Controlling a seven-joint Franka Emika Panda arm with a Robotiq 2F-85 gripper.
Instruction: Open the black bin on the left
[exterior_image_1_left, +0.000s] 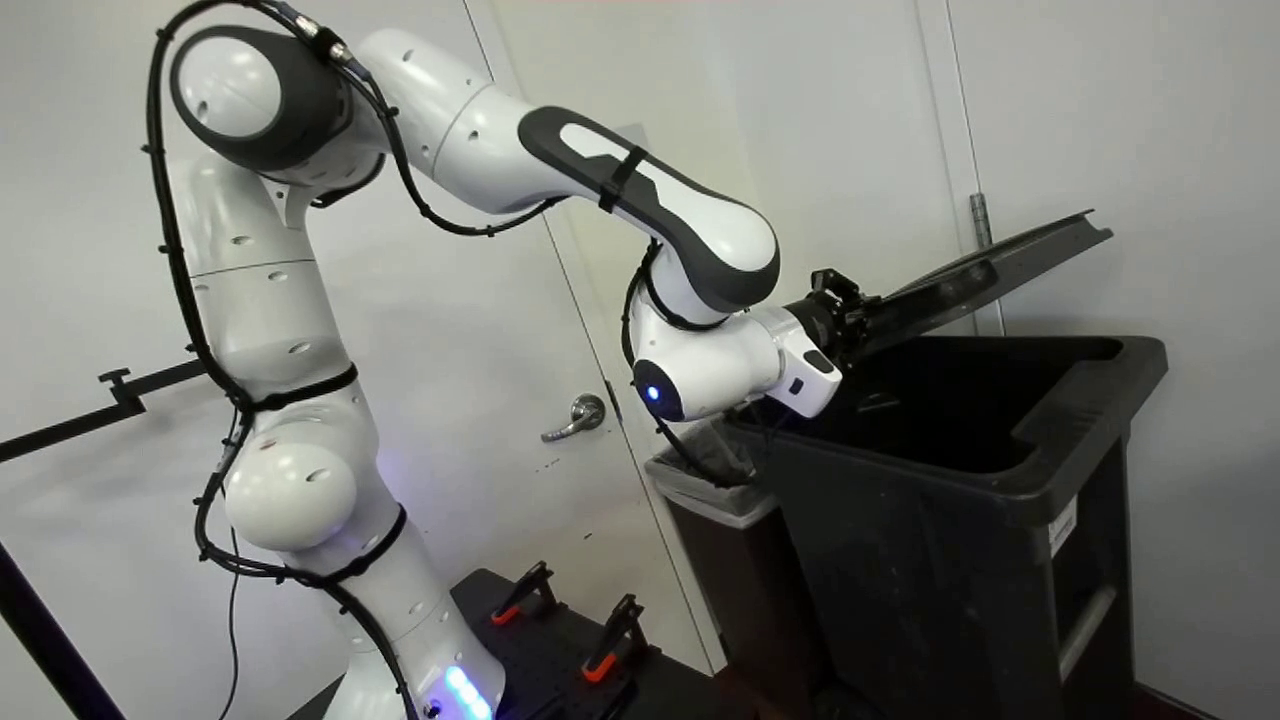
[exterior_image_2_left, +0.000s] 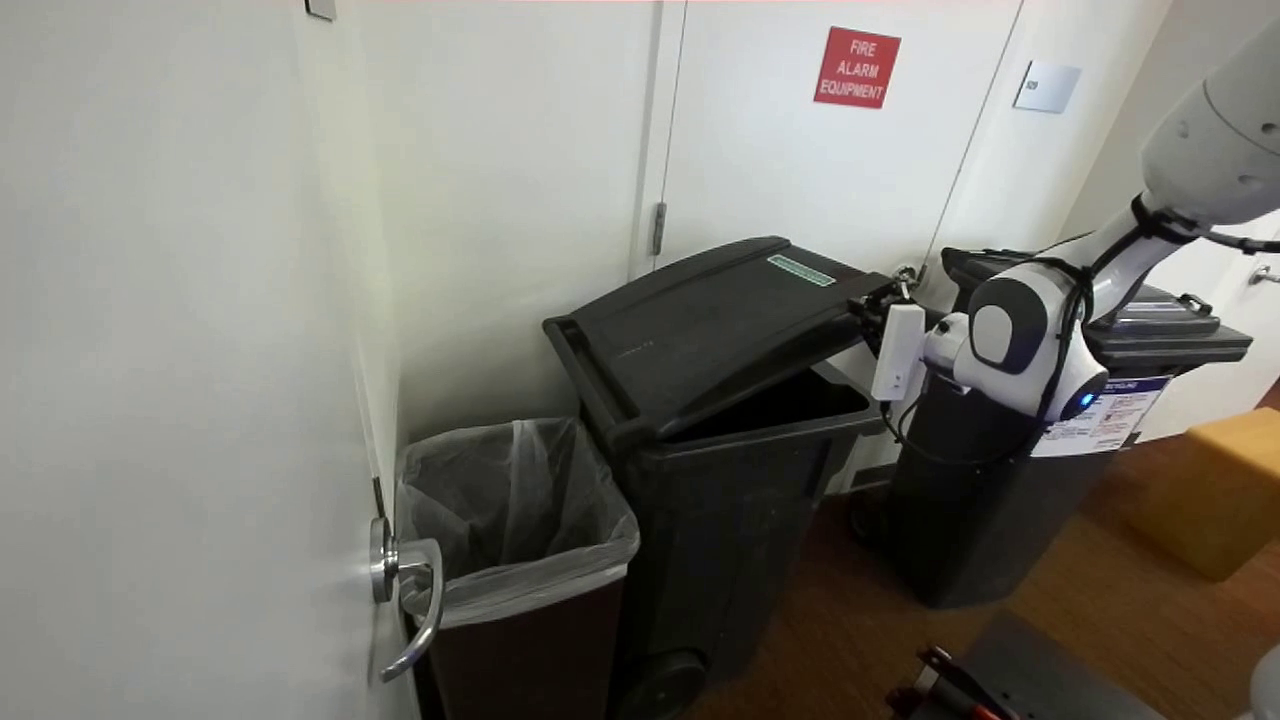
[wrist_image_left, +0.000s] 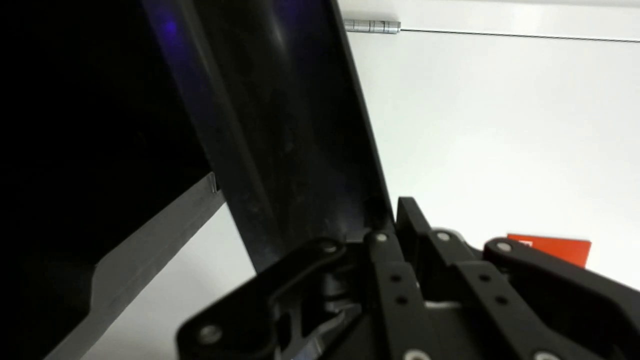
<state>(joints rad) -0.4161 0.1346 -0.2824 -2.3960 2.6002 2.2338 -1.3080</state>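
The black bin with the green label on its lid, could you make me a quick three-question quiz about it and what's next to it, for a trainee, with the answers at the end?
1. Multiple choice: how does the lid of the black bin stand? A, flat shut; B, partly raised; C, taken off.
2. True or false: the gripper holds the lid by its edge.
3. Fill in the missing word: beside the black bin, the brown waste bin is fitted with a see-through plastic ____.

Key: 1, B. 2, true. 3, liner.
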